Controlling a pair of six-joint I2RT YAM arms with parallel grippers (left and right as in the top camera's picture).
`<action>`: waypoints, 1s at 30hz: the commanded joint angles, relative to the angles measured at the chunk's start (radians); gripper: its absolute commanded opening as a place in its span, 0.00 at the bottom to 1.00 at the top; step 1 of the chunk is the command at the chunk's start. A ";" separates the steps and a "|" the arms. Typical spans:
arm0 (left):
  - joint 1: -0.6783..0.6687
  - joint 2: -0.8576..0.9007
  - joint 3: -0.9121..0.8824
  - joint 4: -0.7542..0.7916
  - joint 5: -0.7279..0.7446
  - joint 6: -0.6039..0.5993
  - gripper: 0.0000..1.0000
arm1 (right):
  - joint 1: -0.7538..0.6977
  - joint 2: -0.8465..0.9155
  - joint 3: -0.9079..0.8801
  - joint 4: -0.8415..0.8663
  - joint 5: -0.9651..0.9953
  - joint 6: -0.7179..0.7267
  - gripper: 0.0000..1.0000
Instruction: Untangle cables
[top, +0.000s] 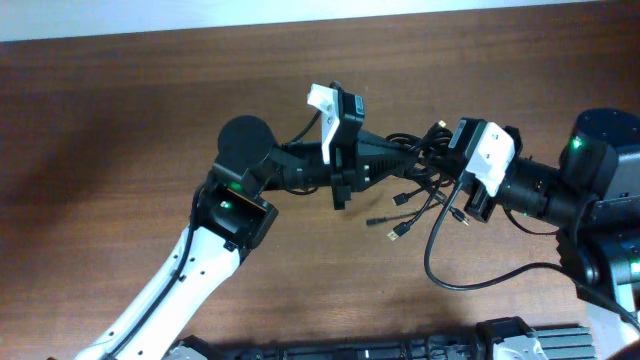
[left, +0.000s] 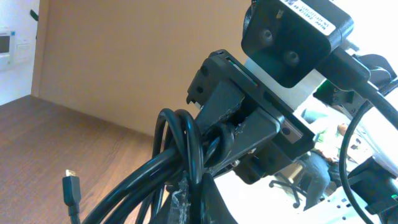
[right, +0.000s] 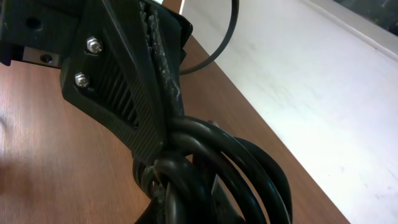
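Observation:
The cables (top: 418, 170) form a black knotted bundle held up between my two grippers at the table's middle. Loose ends with small plugs (top: 397, 234) hang down toward the wood. My left gripper (top: 404, 156) reaches in from the left and is shut on the bundle. In the left wrist view the thick looped strands (left: 180, 155) run up from its fingertips (left: 186, 199), and one gold-tipped plug (left: 71, 186) dangles at lower left. My right gripper (top: 441, 152) comes in from the right, shut on the same knot (right: 217, 168), close against the left gripper's finger (right: 134, 93).
The brown wooden table (top: 120, 110) spreads around both arms. A long black cord (top: 432, 265) loops over the wood toward the right arm's base (top: 600, 160). The left arm's white link (top: 180, 280) crosses the lower left. A dark ridged strip (top: 400, 348) lies along the front edge.

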 joint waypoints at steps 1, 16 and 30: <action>-0.011 -0.016 0.012 0.006 -0.017 -0.002 0.00 | 0.000 -0.004 0.019 0.001 -0.017 0.008 0.04; 0.095 -0.018 0.012 0.219 0.002 -0.430 0.00 | 0.000 -0.004 0.019 -0.077 0.389 0.007 0.04; 0.324 -0.017 0.011 0.251 -0.172 -0.623 0.00 | 0.000 -0.004 0.019 -0.127 0.388 0.007 0.04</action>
